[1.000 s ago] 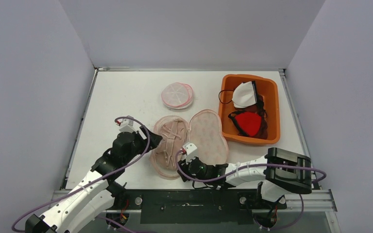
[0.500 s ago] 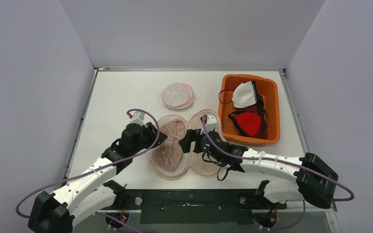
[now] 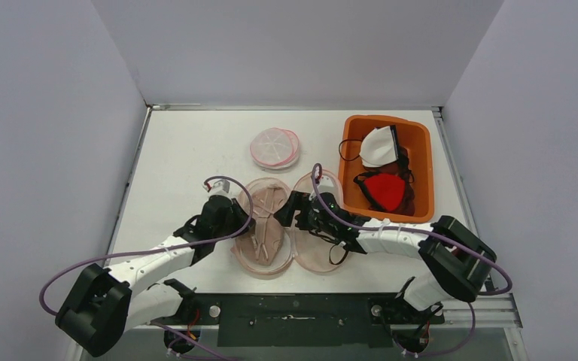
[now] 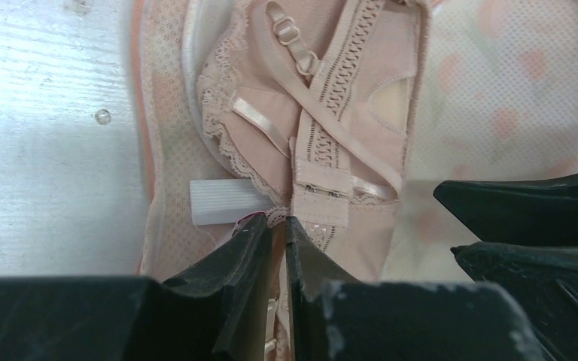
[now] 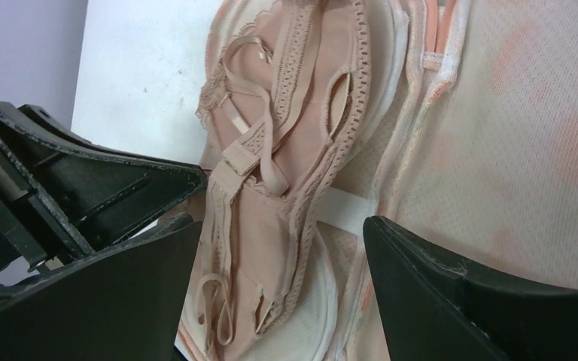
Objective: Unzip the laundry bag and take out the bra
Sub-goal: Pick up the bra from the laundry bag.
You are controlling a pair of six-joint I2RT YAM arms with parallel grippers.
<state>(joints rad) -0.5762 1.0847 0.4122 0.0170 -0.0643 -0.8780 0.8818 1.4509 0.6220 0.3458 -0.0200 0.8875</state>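
The pink mesh laundry bag (image 3: 322,244) lies unzipped on the table, spread like a clamshell. The beige bra (image 3: 266,226) rests in its left half, straps and hook band on top (image 4: 331,113). My left gripper (image 3: 248,223) is low at the bra's near-left edge. Its fingers (image 4: 278,222) are pinched almost together, with beige lace fabric between them. My right gripper (image 3: 287,207) hovers open over the bag's hinge. Its wide-apart jaws (image 5: 278,223) straddle the bra (image 5: 286,135) and touch nothing. The mesh lid (image 5: 527,128) lies to its right.
An orange bin (image 3: 424,162) at the right holds a white and a red garment. A round pink mesh bag (image 3: 275,147) lies behind the open one. A white tag (image 4: 222,201) sticks out by the left fingertips. Grey walls close the sides and back.
The left gripper has reached in over the bag's left half and closed on the bra. The right arm swung from the near edge to the bag's middle and opened.
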